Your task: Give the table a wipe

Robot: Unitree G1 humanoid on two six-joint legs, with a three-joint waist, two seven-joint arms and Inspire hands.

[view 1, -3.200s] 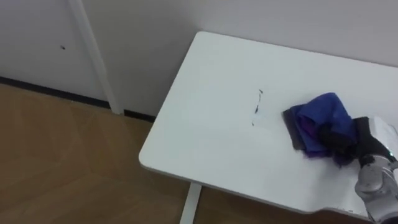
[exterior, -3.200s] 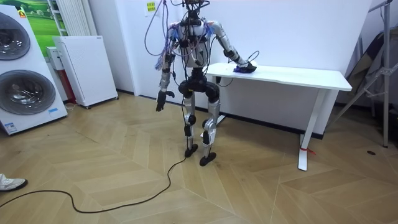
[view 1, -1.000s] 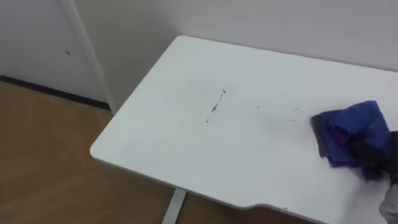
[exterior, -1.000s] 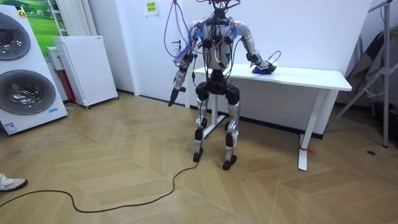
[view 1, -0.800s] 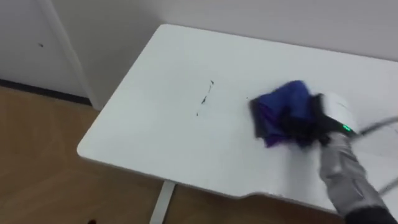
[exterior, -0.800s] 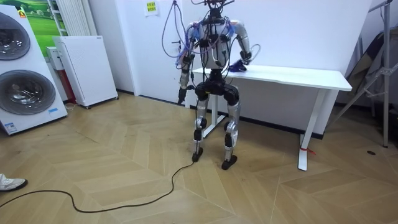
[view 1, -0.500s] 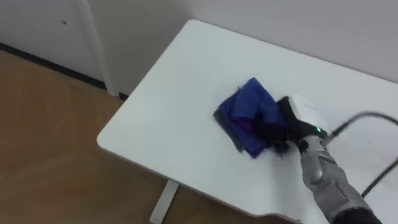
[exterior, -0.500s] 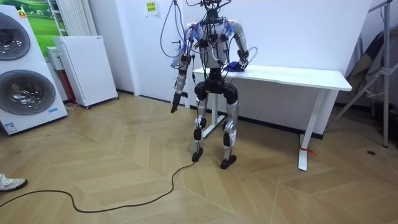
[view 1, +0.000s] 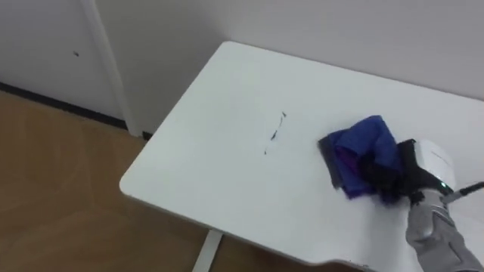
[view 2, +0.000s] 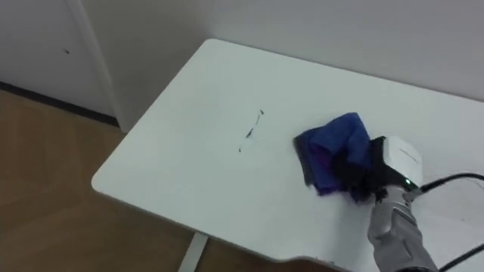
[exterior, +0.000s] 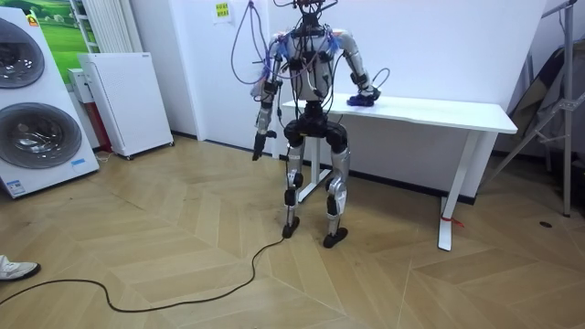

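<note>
The right hand (view 1: 393, 175) is clutching the bunched blue cloth (view 1: 357, 151), its dark fingers curling into the cloth's right side, and is holding it down on the white surface (view 1: 227, 189) toward the right, roughly midway between the near and far edges. A thin dark streak (view 1: 274, 134) is lying on the surface to the left of the cloth, apart from it and no longer covered. The left hand (exterior: 259, 149) is hanging at the robot's side, on the room view's left; whether it is open I cannot tell.

The stroke in hand is probably a sweep rightward, away from that streak. To do it well, the hand should be bearing down flat, so the cloth is dragging under the palm and not rolling up ahead of it. The path back leftward should be running right over the whole streak, stopping short of the left edge so the cloth isn't sliding off.
</note>
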